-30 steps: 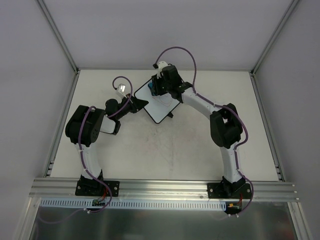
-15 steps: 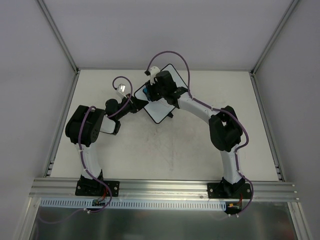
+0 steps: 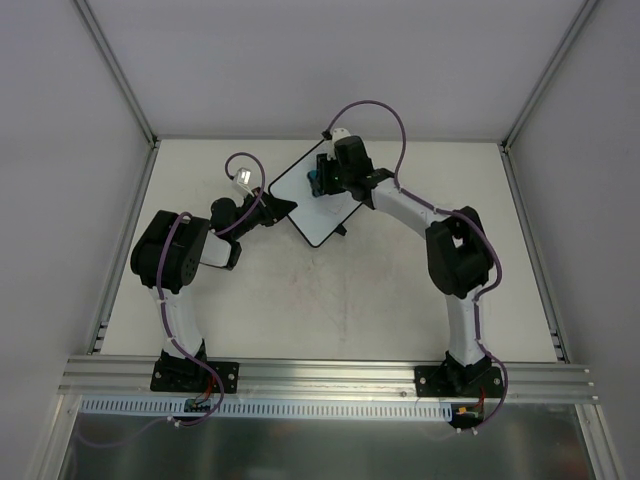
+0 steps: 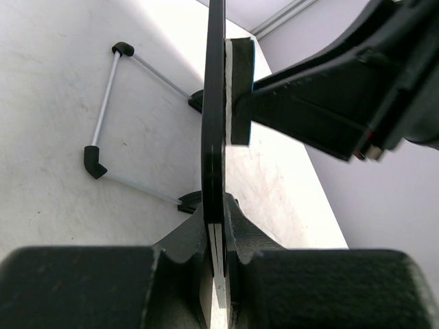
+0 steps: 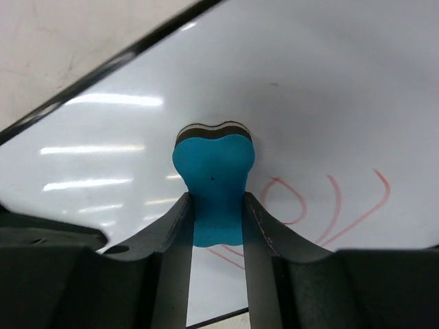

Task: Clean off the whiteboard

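beige table (image 3: 330, 300) | alu rail (image 3: 330, 372) near edge | grey walls (image 3: 330, 60)

Off-white table (image 3: 300, 310) (scuffed), grey panel walls (image 3: 330, 60), aluminium rail (image 3: 330, 372) along near edge.

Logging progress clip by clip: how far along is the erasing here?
Set up: the left gripper clamps the whiteboard by its edge, and the right gripper holds the blue eraser against its face. In hand: the wiping itself. Left: the red scribble beside the eraser is uncleared, so the job looks unfinished.
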Robot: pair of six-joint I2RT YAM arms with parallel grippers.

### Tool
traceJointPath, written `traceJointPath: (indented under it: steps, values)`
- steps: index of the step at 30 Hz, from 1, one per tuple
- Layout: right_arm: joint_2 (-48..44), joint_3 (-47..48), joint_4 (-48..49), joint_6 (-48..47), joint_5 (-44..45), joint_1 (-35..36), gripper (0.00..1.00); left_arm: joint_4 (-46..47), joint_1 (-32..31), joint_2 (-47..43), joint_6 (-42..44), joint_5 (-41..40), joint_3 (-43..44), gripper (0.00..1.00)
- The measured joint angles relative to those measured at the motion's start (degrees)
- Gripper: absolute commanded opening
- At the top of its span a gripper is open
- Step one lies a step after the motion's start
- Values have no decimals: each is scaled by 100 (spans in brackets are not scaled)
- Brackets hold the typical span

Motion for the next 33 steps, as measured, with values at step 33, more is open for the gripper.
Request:
traceJointPath:
  steps: [33]
  values:
    - [28, -695, 151, 1665, -221, -1196, 0, 28, -11, -11, 9, -11, -28, 0]
